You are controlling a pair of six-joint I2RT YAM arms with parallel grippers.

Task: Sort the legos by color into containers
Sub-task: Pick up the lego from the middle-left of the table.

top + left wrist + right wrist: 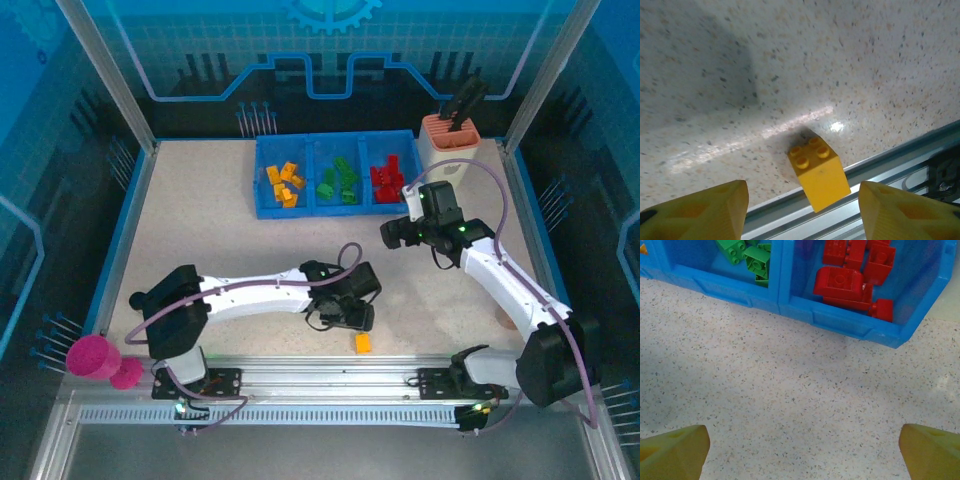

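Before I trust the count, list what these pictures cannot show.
- Top view: tray contents too small to count.
- Right wrist: red bricks and green bricks cut off by the top edge.
- Top view: black tools in the holder too dark to identify.

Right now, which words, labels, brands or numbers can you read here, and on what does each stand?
None can be read. The yellow brick, the blue tray and the tool holder show no writing. The back wall bears a gear drawing, without words.
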